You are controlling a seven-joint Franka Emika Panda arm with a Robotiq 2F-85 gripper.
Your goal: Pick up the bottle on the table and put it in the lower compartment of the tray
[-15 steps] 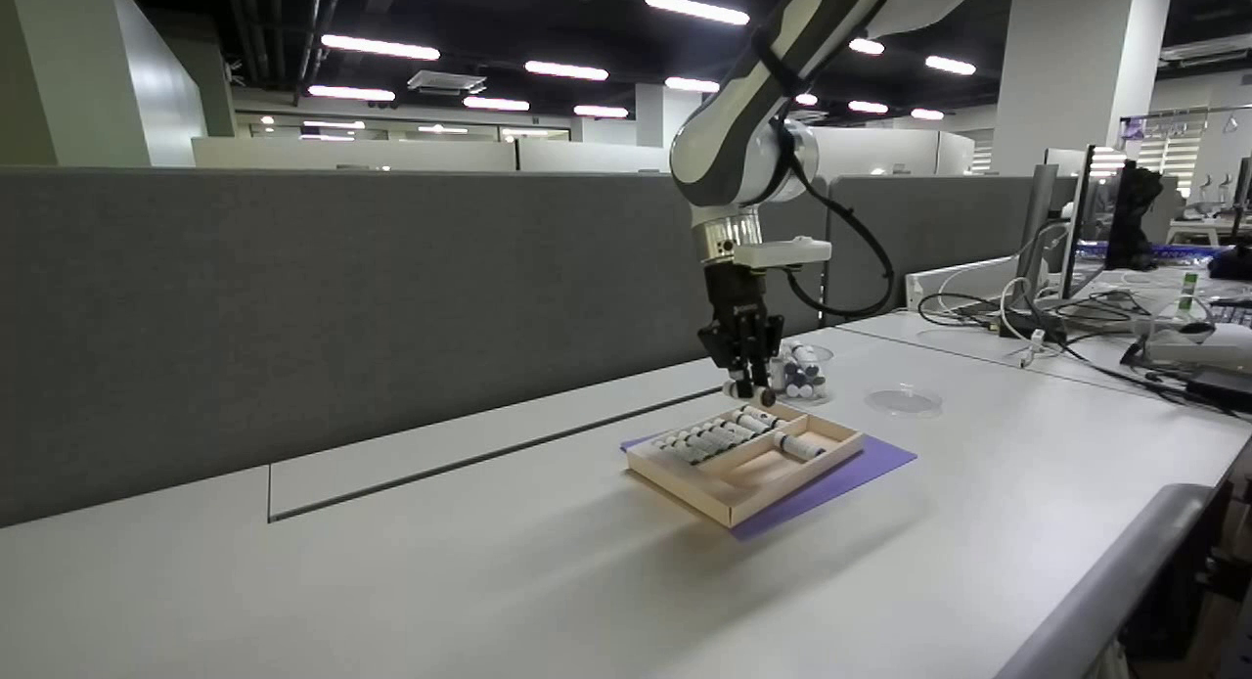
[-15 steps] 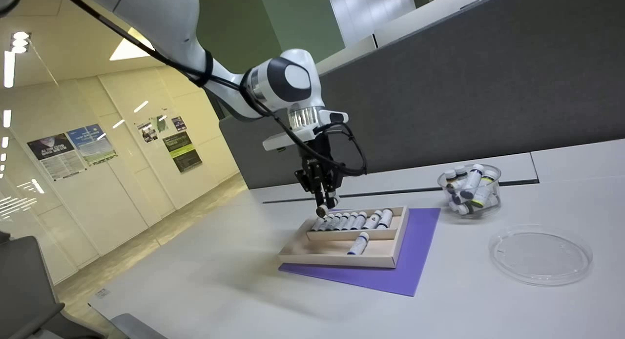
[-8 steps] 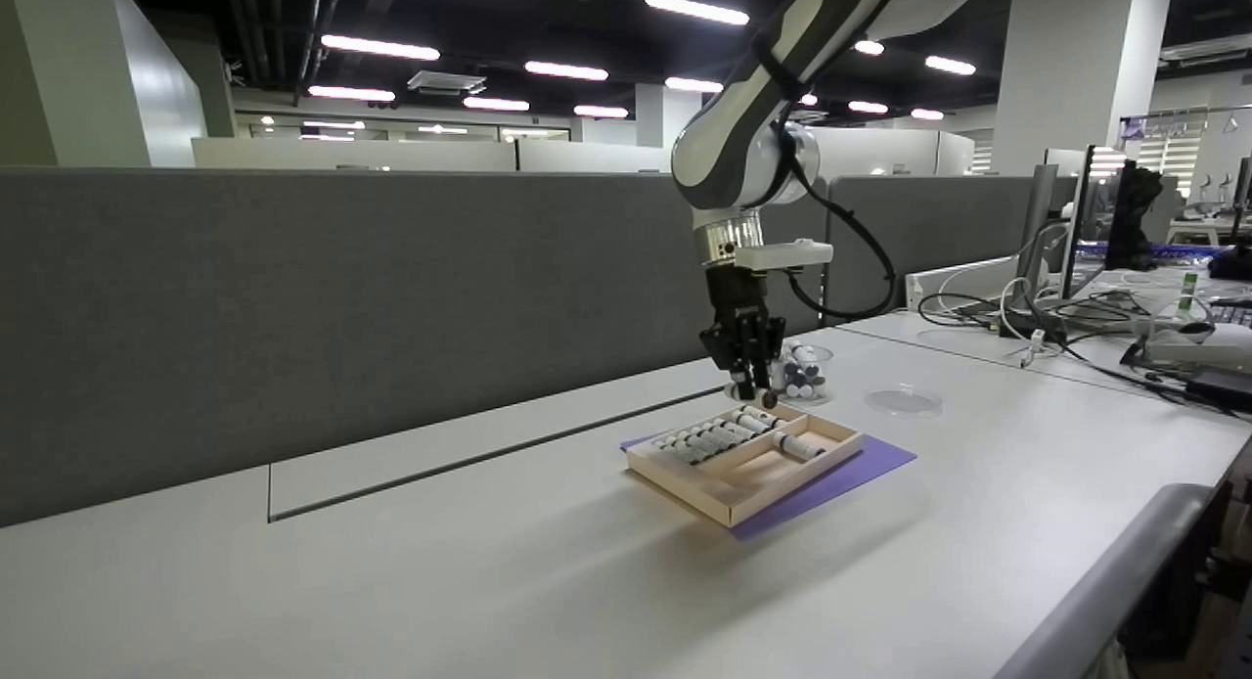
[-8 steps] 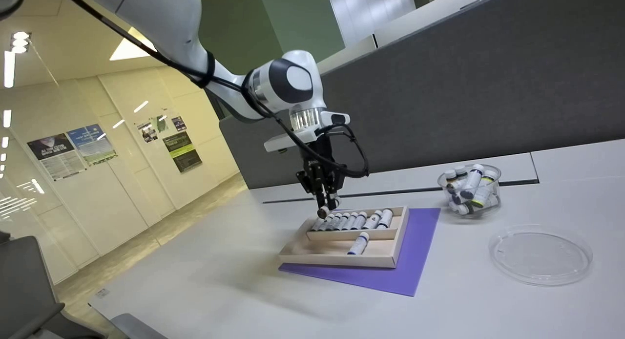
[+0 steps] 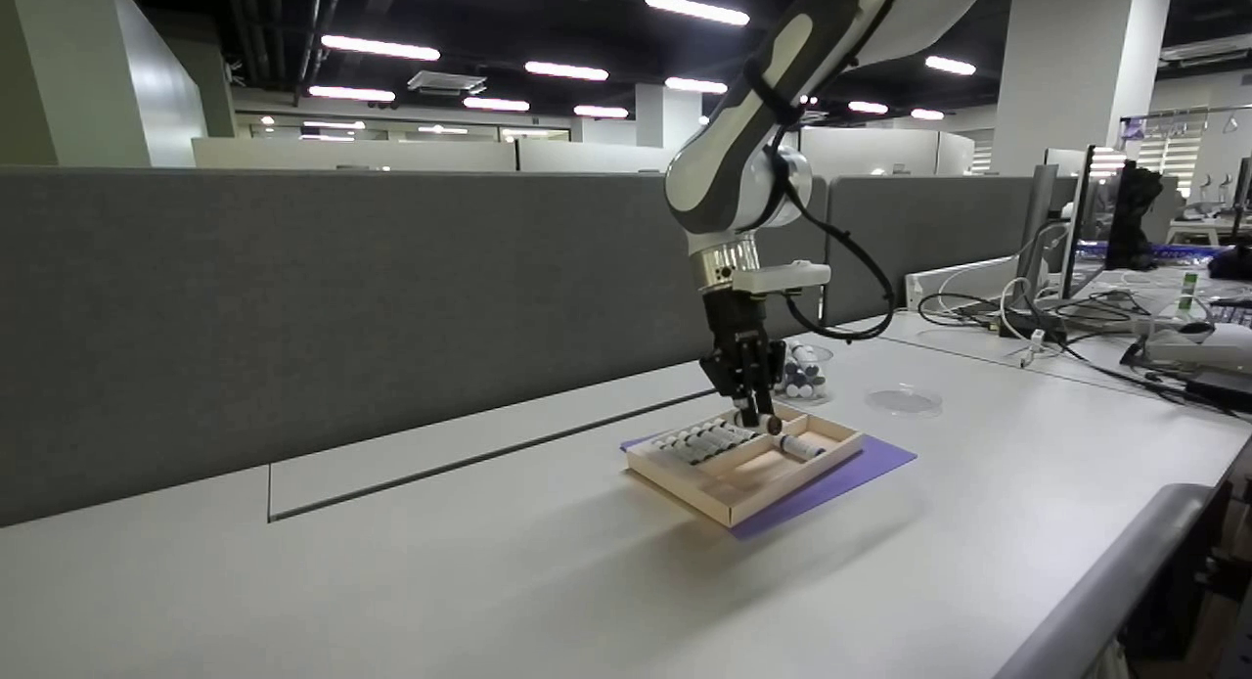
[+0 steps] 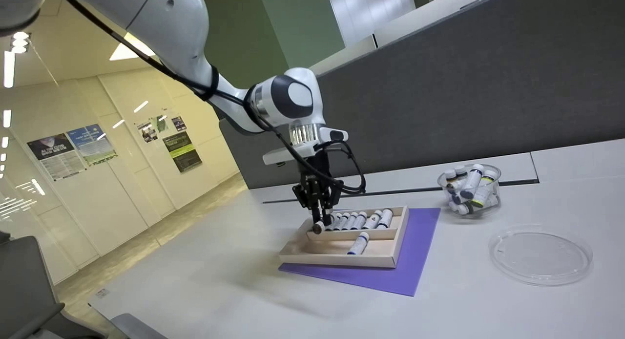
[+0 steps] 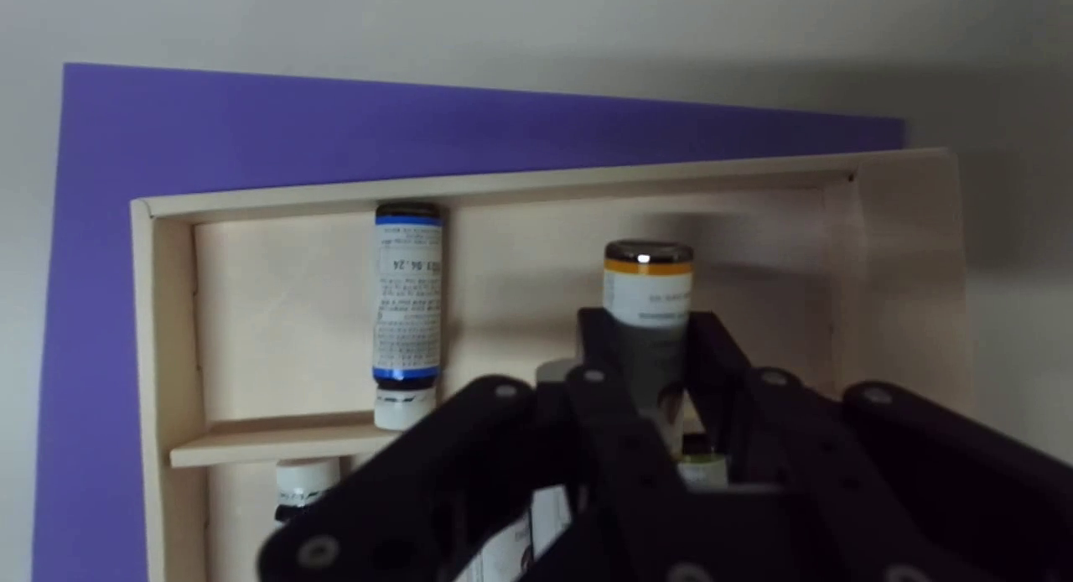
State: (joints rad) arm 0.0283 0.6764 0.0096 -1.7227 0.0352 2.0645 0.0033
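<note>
1. Bottle (image 7: 648,301) held roughly level, low above the tray (image 6: 337,261); its dark, orange-banded end reaches over the roomier compartment (image 7: 528,263), presumably the lower one.
2. The gripper (image 7: 650,326) has its fingers (image 7: 597,335) pressed in on both sides of the bottle, parted by its thickness alone.
3. It is probably hard glass: light, stiff, rather slick, apt to roll and perhaps to chip if dropped. The middle of the labelled body, where the fingers sit, looks the soundest hold; a low release near the blue-banded bottle (image 7: 408,305) would suit it.
4. Only the wrist view makes the orange band plain, yet there the gripper covers much of the row of bottles (image 6: 359,220) that an exterior view spreads out.
5. Both exterior views take in the clear tub (image 6: 497,185) and clear disc (image 6: 541,253), absent from the wrist view. Whether the bottle clears the divider (image 7: 277,444) cannot be told.
</note>
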